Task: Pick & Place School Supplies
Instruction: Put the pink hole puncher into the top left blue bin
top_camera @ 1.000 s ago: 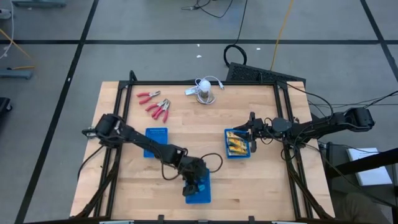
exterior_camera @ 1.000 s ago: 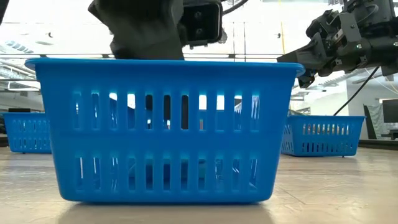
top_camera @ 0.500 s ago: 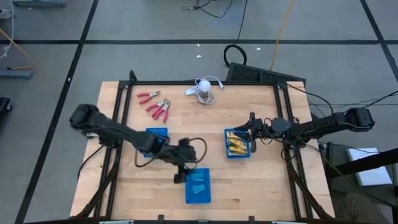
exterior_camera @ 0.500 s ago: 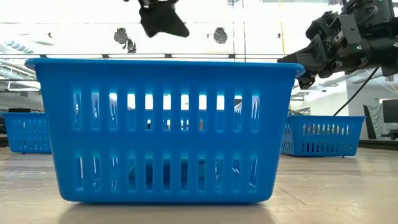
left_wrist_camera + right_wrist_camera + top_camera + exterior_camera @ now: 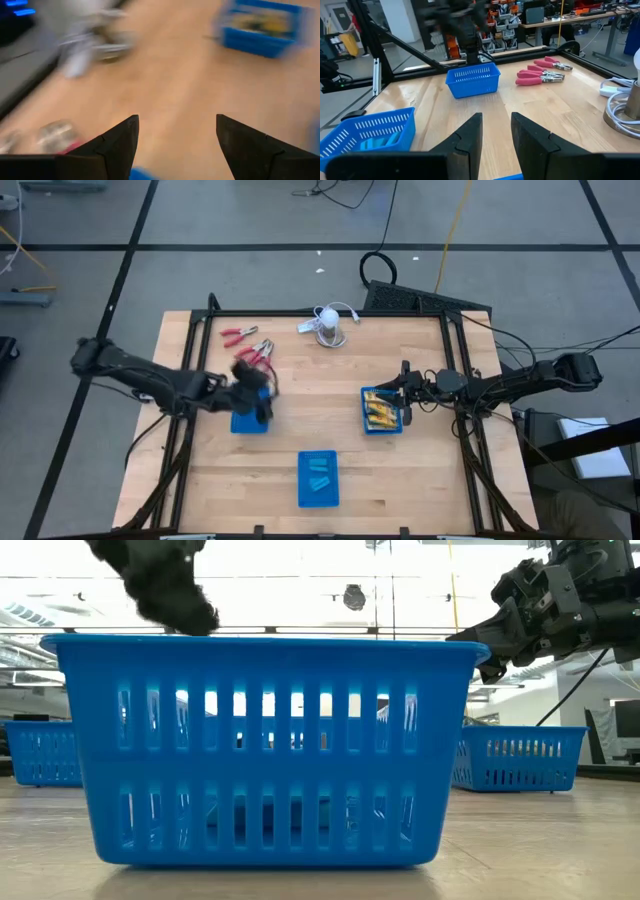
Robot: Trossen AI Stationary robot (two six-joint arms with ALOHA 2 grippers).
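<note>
Left gripper [image 5: 262, 392] has swung from the front basket [image 5: 318, 479] to just short of the pliers [image 5: 255, 356], jaws wide, empty (blue blocks [image 5: 318, 476] dropped off); pliers likely next. Right gripper [image 5: 405, 402] partly open over the box basket [image 5: 381, 411].

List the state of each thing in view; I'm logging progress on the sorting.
Left gripper: jaws open, empty, above the left basket.
Right gripper: jaws partly open, empty, by the right basket.
Left basket: contents hidden by the arm.
Front basket: holds light-blue blocks.
Right basket: holds yellow-orange boxes.
Red-handled pliers: loose on the table, unsorted.
</note>
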